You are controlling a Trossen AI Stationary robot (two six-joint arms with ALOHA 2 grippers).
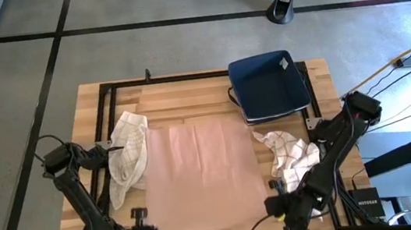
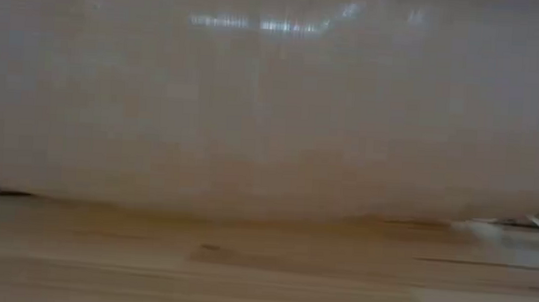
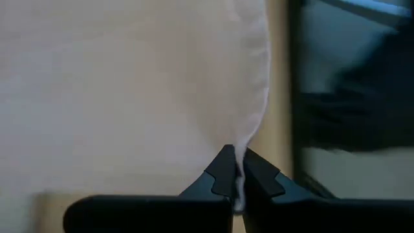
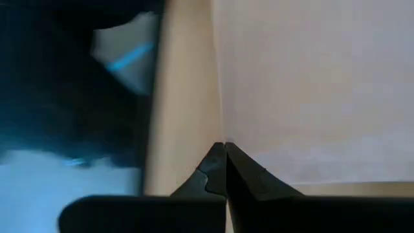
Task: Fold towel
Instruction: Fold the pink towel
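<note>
A pale pink towel lies spread over the middle of the wooden table. In the low view the towel fills nearly the whole picture like a curtain, its lower line along the table top. My left gripper is shut at the towel's near left corner. My right gripper is shut at its near right corner. Each wrist view shows that arm's own gripper, left and right, closed on the cloth's side edge. My left gripper pinches the towel's left side edge at the near corner between its two fingers, slanting down from above. The cloth runs away from the fingertips toward the table's far side. My right gripper pinches the towel's right side edge at the near corner between its two fingers, slanting down from above. The cloth spreads flat from the fingertips toward the far side.
A white checked cloth lies crumpled beside the towel's left edge, and another beside its right edge. A dark blue open bin sits at the far right. A black frame borders the table.
</note>
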